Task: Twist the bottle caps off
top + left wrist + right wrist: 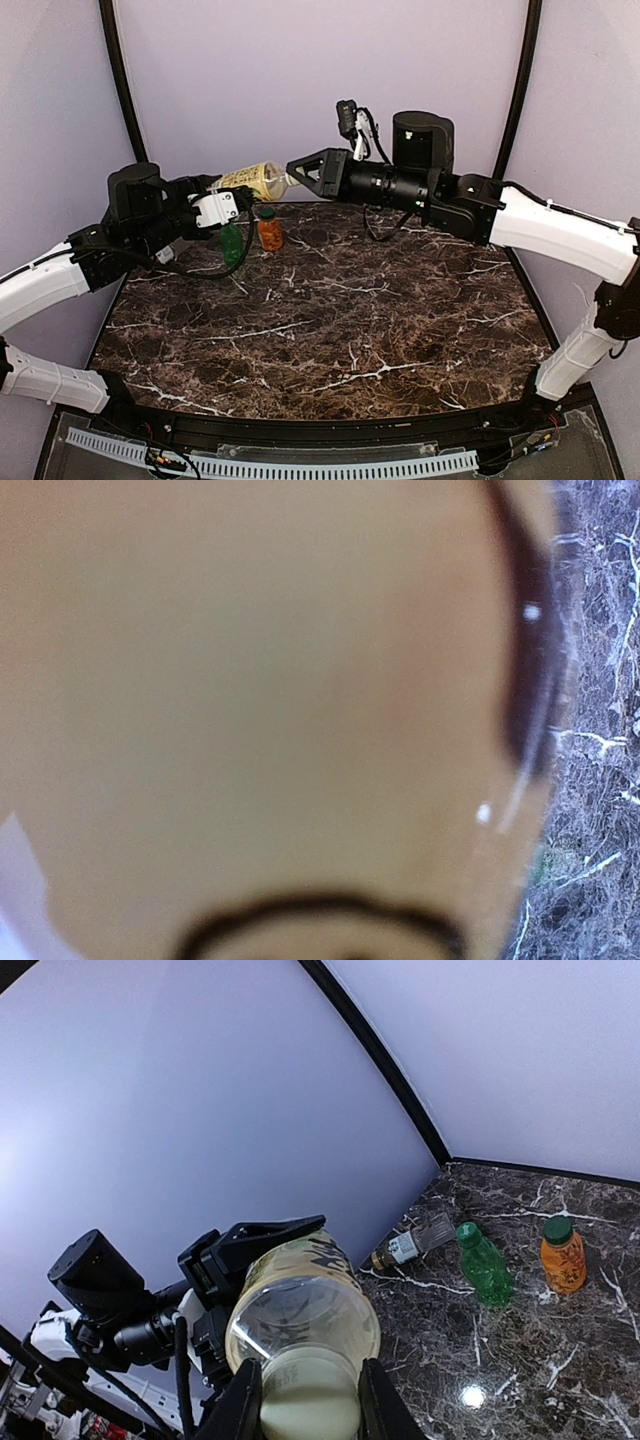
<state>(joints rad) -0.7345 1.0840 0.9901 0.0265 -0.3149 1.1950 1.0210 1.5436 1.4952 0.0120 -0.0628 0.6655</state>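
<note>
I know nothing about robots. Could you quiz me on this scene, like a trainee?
1. True or false: the pale yellow bottle stands on the table.
2. What does the right gripper pinch? A) the pale yellow bottle's cap B) a loose cable C) nothing
3. How many bottles stand upright on the table?
Key: 1. False; the left gripper holds it sideways in the air. 2. A. 3. Two, the green bottle and the orange bottle; the clear bottle lies on its side.
</note>
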